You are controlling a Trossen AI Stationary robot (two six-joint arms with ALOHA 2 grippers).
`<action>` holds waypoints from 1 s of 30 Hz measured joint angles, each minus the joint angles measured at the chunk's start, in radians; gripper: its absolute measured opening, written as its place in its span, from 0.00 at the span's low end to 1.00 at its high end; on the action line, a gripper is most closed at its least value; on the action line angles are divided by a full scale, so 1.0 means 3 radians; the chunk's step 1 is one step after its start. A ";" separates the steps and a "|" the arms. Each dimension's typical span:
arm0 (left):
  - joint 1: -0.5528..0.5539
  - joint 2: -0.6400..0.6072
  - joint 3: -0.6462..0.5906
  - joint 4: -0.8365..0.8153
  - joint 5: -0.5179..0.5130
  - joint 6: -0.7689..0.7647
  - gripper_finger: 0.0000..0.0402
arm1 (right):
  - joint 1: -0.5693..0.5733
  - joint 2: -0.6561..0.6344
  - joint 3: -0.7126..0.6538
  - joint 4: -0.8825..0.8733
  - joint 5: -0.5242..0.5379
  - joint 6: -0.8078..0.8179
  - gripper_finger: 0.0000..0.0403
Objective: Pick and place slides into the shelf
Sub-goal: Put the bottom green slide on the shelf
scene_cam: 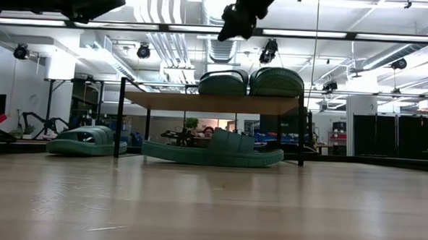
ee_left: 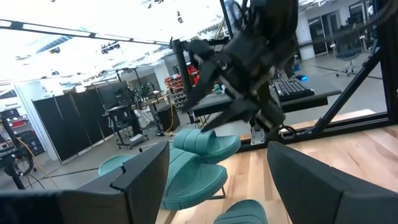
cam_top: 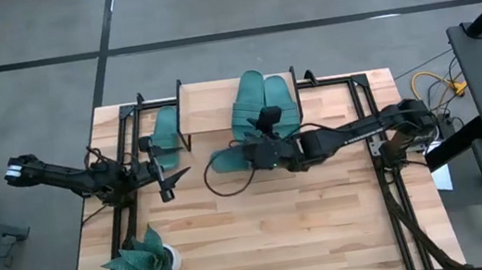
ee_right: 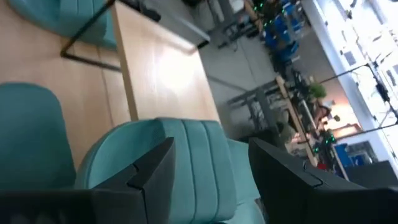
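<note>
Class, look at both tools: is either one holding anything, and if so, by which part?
Nothing is held. The left tool is open over bare table; the right tool is open above the slides on the shelf.

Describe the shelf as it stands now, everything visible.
The shelf is a low rack: a light wooden plank top on thin black metal legs, upright at the table's far edge. Two teal slides lie side by side on the right part of its top; the left part is bare. A third slide lies on the table just in front of it, and a fourth just outside its left legs.
</note>
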State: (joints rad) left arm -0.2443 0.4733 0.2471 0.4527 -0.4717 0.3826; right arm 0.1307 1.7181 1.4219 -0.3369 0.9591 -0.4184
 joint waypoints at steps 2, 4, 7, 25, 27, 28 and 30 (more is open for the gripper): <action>0.0000 -0.0012 -0.0023 -0.0003 -0.0001 0.0002 0.64 | -0.0033 0.0035 0.0003 -0.0038 -0.0098 0.0023 0.48; 0.0000 -0.0020 -0.0035 -0.0003 0.0000 0.0002 0.64 | -0.0061 0.0051 -0.0006 -0.0042 -0.0308 0.0063 0.48; 0.0000 -0.0048 -0.0054 0.0004 0.0000 0.0002 0.64 | -0.0074 0.0057 -0.0041 -0.0106 -0.0455 0.0126 0.48; 0.0000 -0.0241 -0.0153 0.0005 0.0000 0.0001 0.64 | -0.0183 0.0372 -0.0107 -0.0225 0.0128 -0.0192 0.48; 0.0000 -0.0245 -0.0154 0.0004 0.0000 0.0001 0.64 | -0.0216 0.0371 -0.0107 -0.0235 0.0134 -0.0226 0.48; 0.0000 -0.0246 -0.0154 0.0004 0.0000 0.0001 0.64 | -0.0233 0.0371 -0.0107 -0.0236 0.0134 -0.0228 0.48; 0.0000 -0.0252 -0.0154 0.0005 0.0000 0.0001 0.64 | -0.0270 0.0379 -0.0107 -0.0235 0.0134 -0.0228 0.48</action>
State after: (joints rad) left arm -0.2443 0.3976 0.2008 0.4541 -0.4717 0.3828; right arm 0.0498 1.8317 1.3899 -0.4073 0.9994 -0.4870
